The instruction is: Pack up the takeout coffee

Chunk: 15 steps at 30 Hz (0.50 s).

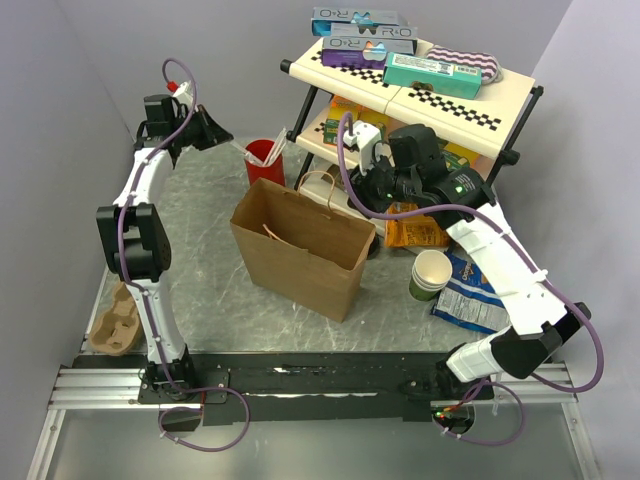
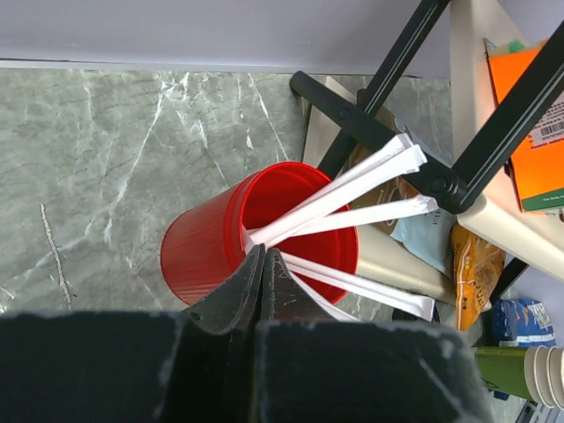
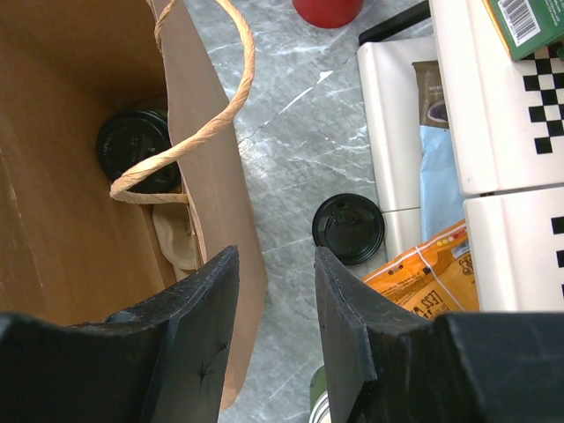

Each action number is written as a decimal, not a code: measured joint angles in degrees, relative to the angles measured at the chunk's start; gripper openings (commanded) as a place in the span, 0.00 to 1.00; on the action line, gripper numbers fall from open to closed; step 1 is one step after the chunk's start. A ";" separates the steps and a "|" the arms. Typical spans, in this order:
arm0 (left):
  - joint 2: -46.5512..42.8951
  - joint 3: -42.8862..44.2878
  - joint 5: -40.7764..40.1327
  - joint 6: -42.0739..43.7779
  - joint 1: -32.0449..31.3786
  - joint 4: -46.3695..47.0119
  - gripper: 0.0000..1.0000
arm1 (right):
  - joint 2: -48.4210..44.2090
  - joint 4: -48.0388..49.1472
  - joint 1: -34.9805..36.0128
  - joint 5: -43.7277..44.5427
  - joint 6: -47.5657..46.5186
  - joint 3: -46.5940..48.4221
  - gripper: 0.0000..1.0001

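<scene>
Right wrist view: jaws of the right gripper are spread, empty, over the brown paper bag wall; lowering could crumple it. Left gripper jaws are pressed together.

The paper bag stands midway on the table, with the cup of sticks behind it, the shelf rack behind to its right, and the stack of open cups to its right. One lidded coffee cup sits inside the bag on its floor. A second lidded coffee cup stands on the table between the bag and the rack.
</scene>
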 measured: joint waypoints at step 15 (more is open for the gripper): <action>-8.20 -0.02 3.08 -2.12 0.00 1.38 0.01 | -0.13 0.72 -0.07 0.57 -0.22 -2.38 0.47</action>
